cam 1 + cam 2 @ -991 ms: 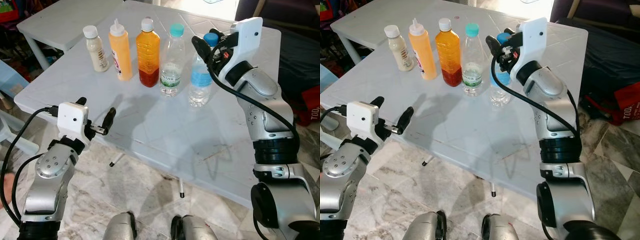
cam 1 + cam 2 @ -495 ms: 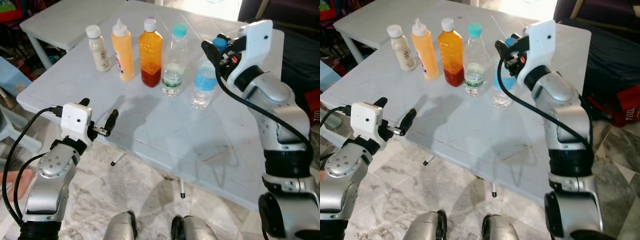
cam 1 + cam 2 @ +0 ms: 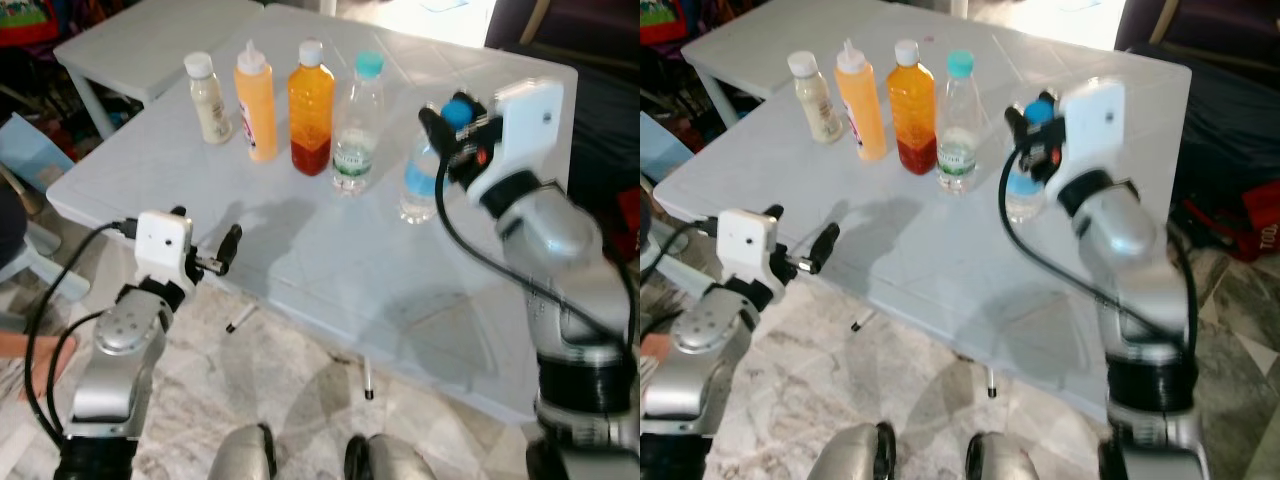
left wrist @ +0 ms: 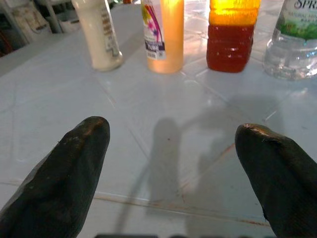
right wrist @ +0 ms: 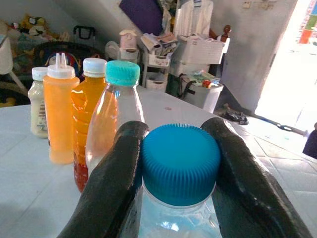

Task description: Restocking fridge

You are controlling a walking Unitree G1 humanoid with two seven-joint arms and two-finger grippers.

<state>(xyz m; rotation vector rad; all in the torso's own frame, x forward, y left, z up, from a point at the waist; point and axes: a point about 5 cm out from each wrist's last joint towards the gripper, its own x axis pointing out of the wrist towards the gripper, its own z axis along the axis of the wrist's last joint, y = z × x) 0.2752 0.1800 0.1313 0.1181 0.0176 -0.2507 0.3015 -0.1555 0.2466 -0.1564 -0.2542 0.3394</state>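
Right pincer (image 5: 179,163) clamped on the blue cap (image 5: 180,156) of a water bottle (image 3: 422,180) standing on the white table (image 3: 300,250), four more bottles (image 3: 285,105) lined up beside it, left pincer (image 4: 171,163) spread wide, empty, at the table's near edge.
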